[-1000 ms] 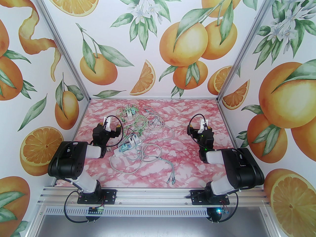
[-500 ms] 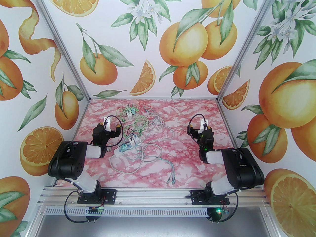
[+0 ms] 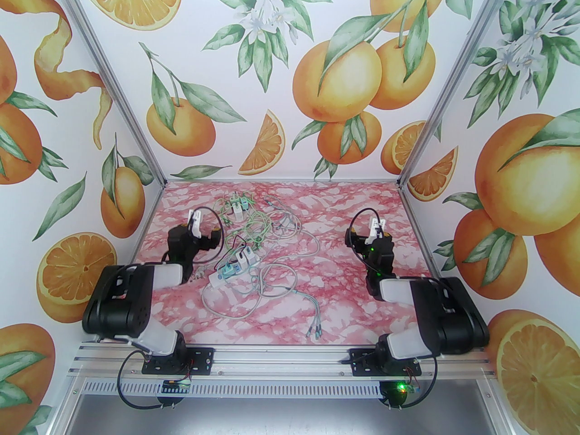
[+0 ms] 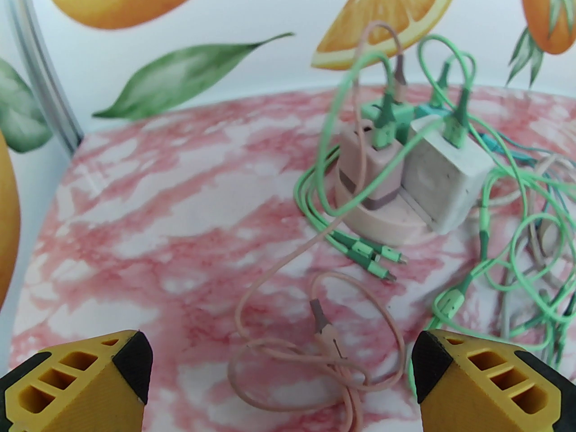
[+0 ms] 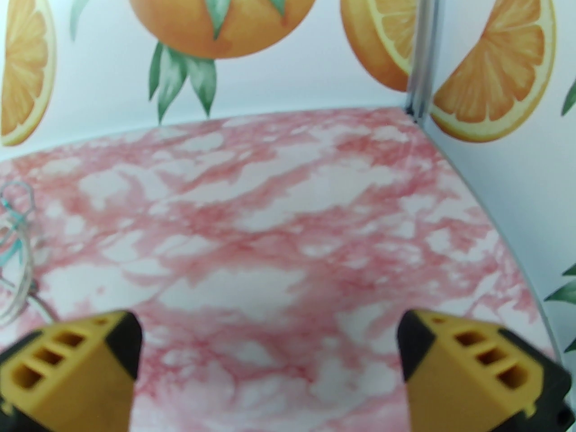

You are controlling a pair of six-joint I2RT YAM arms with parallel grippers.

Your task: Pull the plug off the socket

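Pink plug (image 4: pixel 366 169) stands upright in round socket (image 4: pixel 387 230) on desk (image 4: pixel 157 205), ahead and right of left fingers (image 4: pixel 130 365), spread wide and empty; right fingers (image 5: pixel 121 344) likewise parted, well apart over bare desk; left arm nearer.

Table (image 3: pixel 353 261) viewed whole from high behind its near edge. Wrist views taken low, facing the back wall (image 5: pixel 288 83); charger cluster (image 4: pixel 432 173) shared by top and left wrist.

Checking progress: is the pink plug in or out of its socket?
In. The pink plug stands seated on the pink socket; the left claw hangs open.
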